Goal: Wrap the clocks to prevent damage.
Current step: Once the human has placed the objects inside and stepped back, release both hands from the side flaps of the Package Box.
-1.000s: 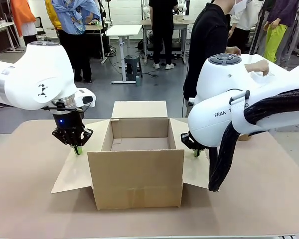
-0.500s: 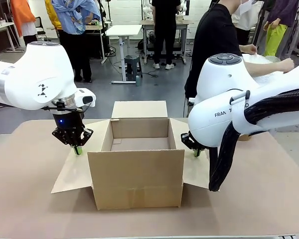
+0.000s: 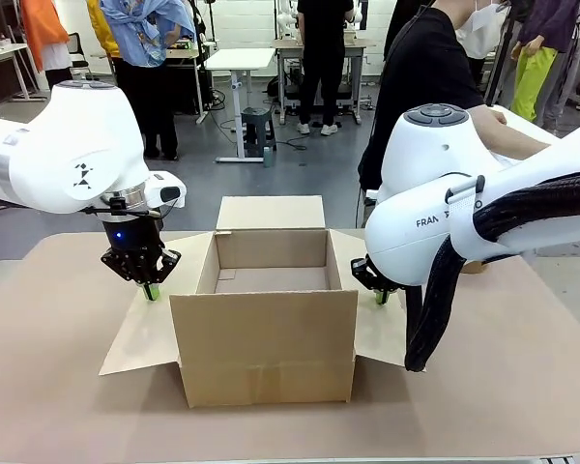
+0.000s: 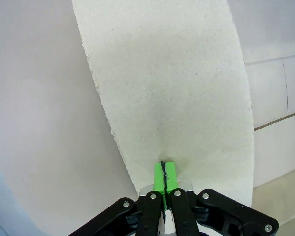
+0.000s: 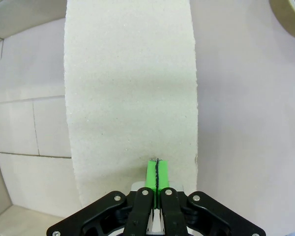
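**Box held open, wrapping not yet begun**

The left gripper (image 4: 164, 169) has its green pads pressed together, nothing between them, tips bearing down on the left flap (image 4: 172, 88). The right gripper (image 5: 157, 172) is equally pinched closed and empty, pressing down on the right flap (image 5: 130, 88). They sit at 9 and 3 o'clock of the box (image 3: 266, 348), pinning both flaps flat.

The box floor, as far as it shows, is bare cardboard. Where the clocks lie cannot be told, so wrapping and packing seem wholly ahead.

The back flap (image 3: 271, 212) stands at 12 o'clock. The table (image 3: 58, 406) offers open room at 6 o'clock. A person (image 3: 420, 77) stands at 1 o'clock.
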Robot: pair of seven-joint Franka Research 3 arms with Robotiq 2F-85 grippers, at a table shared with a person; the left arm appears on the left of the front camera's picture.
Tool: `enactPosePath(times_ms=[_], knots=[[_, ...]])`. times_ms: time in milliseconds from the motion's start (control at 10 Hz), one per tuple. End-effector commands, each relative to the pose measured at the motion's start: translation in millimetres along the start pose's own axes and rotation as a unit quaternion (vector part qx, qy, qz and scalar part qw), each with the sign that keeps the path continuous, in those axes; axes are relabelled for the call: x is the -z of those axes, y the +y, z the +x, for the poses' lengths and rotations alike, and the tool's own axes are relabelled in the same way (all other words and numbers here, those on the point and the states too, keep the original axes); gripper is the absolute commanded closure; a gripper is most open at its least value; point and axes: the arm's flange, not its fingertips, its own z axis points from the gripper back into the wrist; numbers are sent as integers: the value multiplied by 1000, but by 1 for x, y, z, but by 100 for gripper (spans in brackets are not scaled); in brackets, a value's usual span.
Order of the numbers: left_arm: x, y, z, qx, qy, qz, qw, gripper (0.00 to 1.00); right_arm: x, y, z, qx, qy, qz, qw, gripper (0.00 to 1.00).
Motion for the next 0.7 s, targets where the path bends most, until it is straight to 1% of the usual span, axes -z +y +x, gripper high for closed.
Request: enactPosePath(times_ms=[0,600], knots=[[0,0,0,2,1,2,1000,100,2,-1,-1,1,2,-1,1000,99],[0,0,0,2,1,2,1000,100,2,-1,-1,1,2,-1,1000,99]])
